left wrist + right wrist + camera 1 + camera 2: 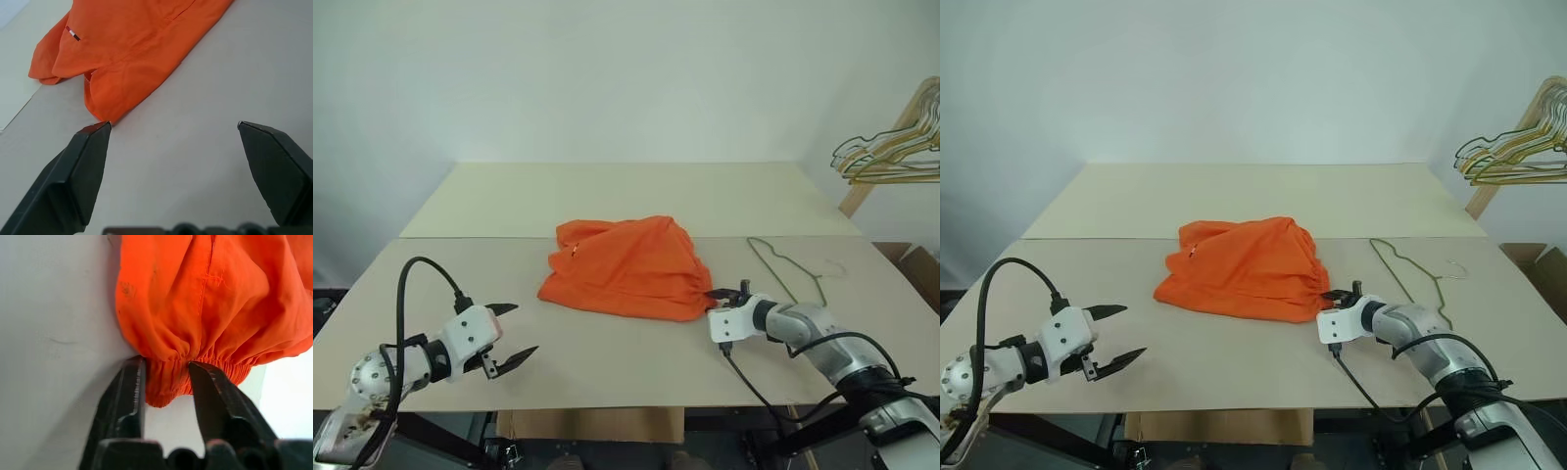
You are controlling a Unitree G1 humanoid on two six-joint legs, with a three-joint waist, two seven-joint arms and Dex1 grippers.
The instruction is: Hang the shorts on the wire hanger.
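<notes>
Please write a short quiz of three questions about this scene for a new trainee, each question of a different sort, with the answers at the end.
1. True or false: the left gripper is closed on the shorts.
2. What does the right gripper have between its fingers? A) the wire hanger B) the gathered waistband of the shorts C) nothing
3. Fill in: the wire hanger lies flat on the ___, to the robot's right of the shorts.

Key:
1. False. Its fingers stand wide apart over the bare table, short of the cloth.
2. B. The fingers sit on either side of the elastic edge.
3. Table.
</notes>
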